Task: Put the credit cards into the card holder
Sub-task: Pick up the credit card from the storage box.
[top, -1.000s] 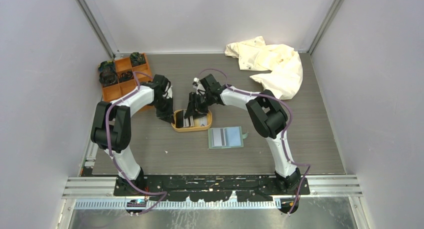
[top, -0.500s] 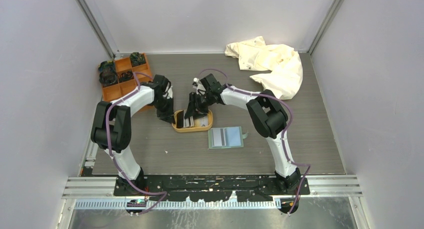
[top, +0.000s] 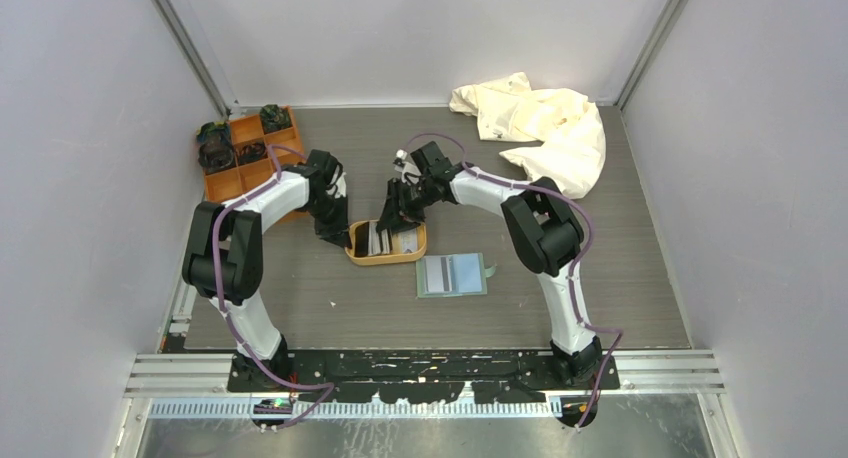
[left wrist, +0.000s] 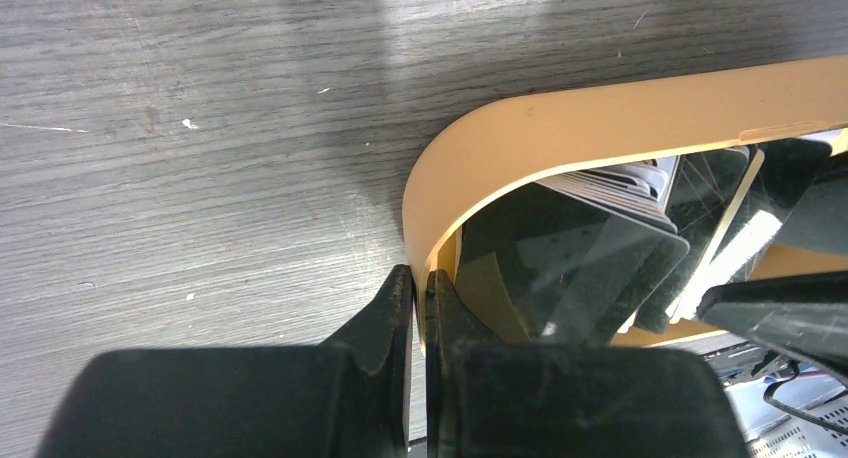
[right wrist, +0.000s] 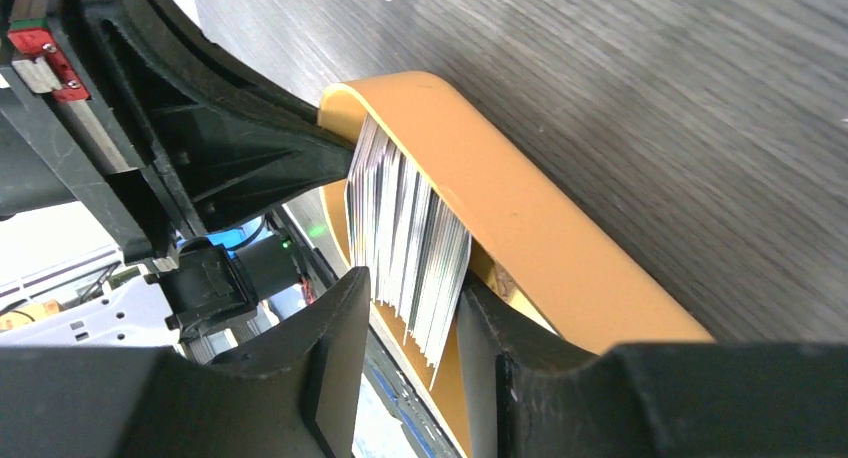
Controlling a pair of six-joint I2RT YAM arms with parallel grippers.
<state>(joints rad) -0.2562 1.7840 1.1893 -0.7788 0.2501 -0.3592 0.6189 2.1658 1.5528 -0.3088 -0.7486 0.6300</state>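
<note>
The oval tan tray [top: 386, 245] holds the credit cards [top: 379, 239]. My left gripper [top: 344, 240] is shut on the tray's left rim; in the left wrist view its jaws [left wrist: 420, 290] pinch the tan wall [left wrist: 600, 118], with dark cards [left wrist: 590, 258] inside. My right gripper [top: 393, 221] reaches into the tray from behind. In the right wrist view its fingers [right wrist: 410, 323] close around a stack of cards [right wrist: 405, 223] standing on edge against the tray wall [right wrist: 520, 218]. The sage-green card holder [top: 452, 275] lies open on the table, right of the tray and in front of it.
An orange compartment box [top: 243, 154] with dark items stands at the back left, next to the left arm. A crumpled cream cloth [top: 540, 126] lies at the back right. The left gripper's black body [right wrist: 200, 148] is close beside the cards.
My right wrist has shifted slightly back and to the right above the tray. The left arm and the card holder have not moved.
</note>
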